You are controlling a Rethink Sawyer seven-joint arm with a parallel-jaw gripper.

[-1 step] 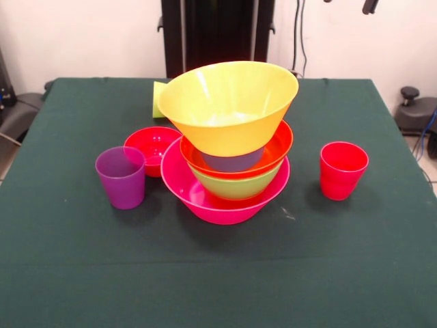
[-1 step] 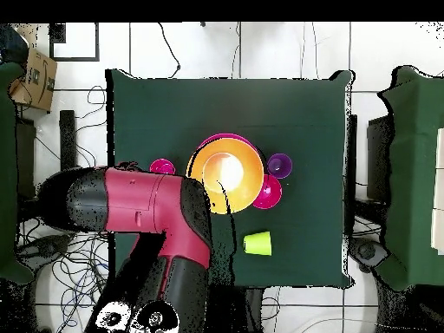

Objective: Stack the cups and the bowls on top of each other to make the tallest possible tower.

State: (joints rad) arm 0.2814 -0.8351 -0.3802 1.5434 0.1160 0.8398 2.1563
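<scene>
The tower stands mid-table. Its wide pink bowl point(image 1: 225, 205) holds a green bowl point(image 1: 235, 186), an orange-red bowl point(image 1: 278, 145) and a small bluish bowl point(image 1: 232, 162). A large yellow-orange bowl point(image 1: 229, 106) point(image 2: 225, 173) sits tilted on top. A small red bowl point(image 1: 151, 147) point(image 2: 269, 192) touches the pink bowl's side. The purple cup point(image 1: 121, 178) point(image 2: 279, 165) and red cup point(image 1: 343, 169) point(image 2: 161, 166) stand upright, apart from the tower. The lime green cup point(image 1: 158, 100) point(image 2: 257, 244) lies on its side behind it. Only a dark tip of the gripper point(image 1: 369, 5) shows, high above the table.
The red and black arm point(image 2: 147, 201) is folded over the table edge beside the tower, above the red cup's side. The dark green tablecloth point(image 1: 82, 273) covers the table. Cables and a cardboard box point(image 2: 36, 80) lie on the floor around it.
</scene>
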